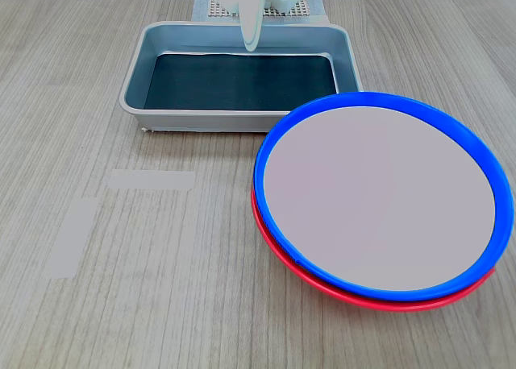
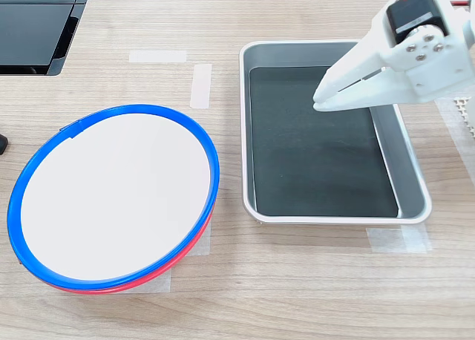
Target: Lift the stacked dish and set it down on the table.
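Nothing done yet: the blue-rimmed plate point(image 2: 111, 195) sits on the red-rimmed plate point(image 2: 182, 260); the pincer point(image 2: 326, 99), pressed together and empty, hangs above the metal tray point(image 2: 412, 169), lift and set-down on the bench point(image 2: 297, 280) remaining

The blue-rimmed plate point(image 1: 379, 198) is large, round and shallow, with a bright blue rim and a flat pale grey-white centre. It sits face up, nested on a red-rimmed plate point(image 1: 387, 302) of the same size, whose edge peeks out beneath it. The stack fills the lower right of the first exterior view and the lower left of the second exterior view point(image 2: 113, 195). It rests on the table point(image 1: 161, 304), a light grey-brown wood-grain top bearing pale tape strips point(image 1: 153, 179).
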Motion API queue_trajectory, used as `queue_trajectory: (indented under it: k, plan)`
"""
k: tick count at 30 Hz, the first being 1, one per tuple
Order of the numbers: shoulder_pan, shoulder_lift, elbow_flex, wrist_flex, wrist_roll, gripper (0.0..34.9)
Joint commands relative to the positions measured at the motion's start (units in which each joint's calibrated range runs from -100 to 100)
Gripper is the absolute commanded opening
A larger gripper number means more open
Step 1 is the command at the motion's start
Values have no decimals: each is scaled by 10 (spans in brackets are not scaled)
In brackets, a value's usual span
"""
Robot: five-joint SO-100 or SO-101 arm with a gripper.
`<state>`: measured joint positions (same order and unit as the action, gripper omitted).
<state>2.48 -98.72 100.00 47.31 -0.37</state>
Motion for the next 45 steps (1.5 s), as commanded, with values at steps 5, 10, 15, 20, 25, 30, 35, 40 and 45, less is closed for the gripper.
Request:
queue_trajectory:
  k: [5,10,15,20,25,30,35,40,45]
  plan:
    - [4,-3,0,1,-1,3]
    - [4,-3,0,1,-1,3]
    - [4,-3,0,1,-1,3]
    - [4,-3,0,1,-1,3]
    - [4,-3,0,1,-1,3]
    - [4,-3,0,1,-1,3]
    - [2,-3,0,1,0,3]
    - [-18,-3,0,3,2,3]
    - [-48,91,-75,-9,31,19]
